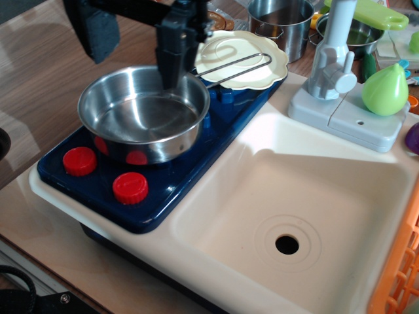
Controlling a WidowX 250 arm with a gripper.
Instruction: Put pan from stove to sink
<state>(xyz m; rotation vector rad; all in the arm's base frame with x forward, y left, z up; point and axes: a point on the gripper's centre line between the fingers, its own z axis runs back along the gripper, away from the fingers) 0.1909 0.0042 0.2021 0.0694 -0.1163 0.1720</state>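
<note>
The pan (144,116) sits on the stove (157,176), beside the sink (308,196). My hand (175,65) hangs at its far rim; fingertips possibly hidden, so grip cannot be determined.

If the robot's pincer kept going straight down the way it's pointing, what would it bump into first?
Most likely the pan on the stove. The pincer points down at the pan's far rim, so it would meet that rim or the inside just below it. Depth is hard to judge from this one view.
</note>
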